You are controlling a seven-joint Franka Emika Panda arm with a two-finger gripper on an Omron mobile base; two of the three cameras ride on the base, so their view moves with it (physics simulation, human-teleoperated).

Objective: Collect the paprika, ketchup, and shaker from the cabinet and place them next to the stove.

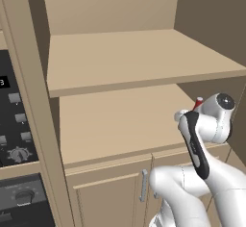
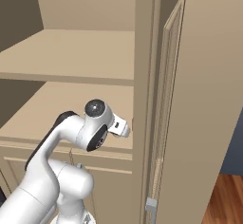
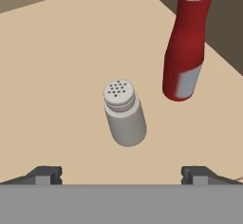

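Note:
The shaker (image 3: 124, 116), a small pale grey cylinder with a perforated top, stands on the cabinet's lower shelf (image 1: 115, 120) just ahead of my gripper (image 3: 122, 173). My gripper is open, its fingertips (image 3: 47, 174) spread wide with nothing between them, short of the shaker. The ketchup (image 3: 186, 47), a red bottle with a pale cap and white label, stands beyond the shaker to its right in the hand view. Its red top (image 1: 198, 104) peeks out behind my wrist in the left base view. The paprika is out of view; the stove's front shows at the left edge of the left base view.
An upper shelf (image 1: 134, 57) overhangs the lower one. Two small doors with a metal bar handle (image 1: 143, 185) sit below. A dark oven control panel (image 1: 14, 139) is at the left. The cabinet's side post (image 2: 144, 99) and a tall panel (image 2: 209, 99) stand at the right.

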